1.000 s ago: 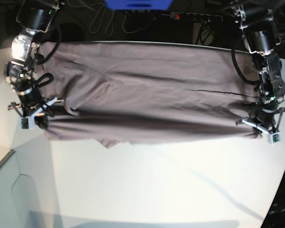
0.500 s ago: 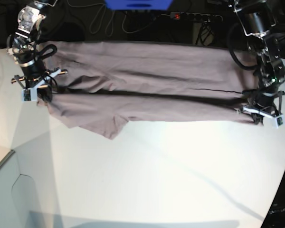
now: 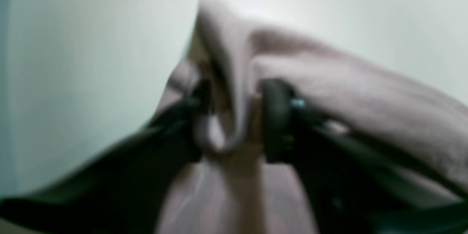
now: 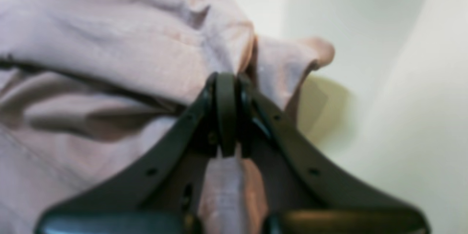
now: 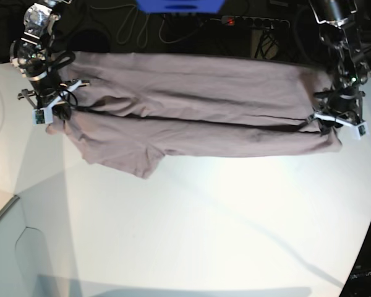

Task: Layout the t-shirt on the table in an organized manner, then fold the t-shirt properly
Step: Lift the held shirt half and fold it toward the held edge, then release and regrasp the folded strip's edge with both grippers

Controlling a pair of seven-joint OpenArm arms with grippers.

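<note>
— Well, what are my tools doing?
— Right tool point(image 4: 226, 117) is pinching the t-shirt point(image 5: 191, 117) edge; left tool point(image 3: 234, 120) has parted around a bunched fold.
— And the shirt?
— Stretched along the far side of the worktop point(image 5: 204, 235), long axis running between my two arms, each at one end.

Left end effector point(image 3: 234, 117) jaws parted; right end effector point(image 4: 226, 117) clamped tight.
</note>
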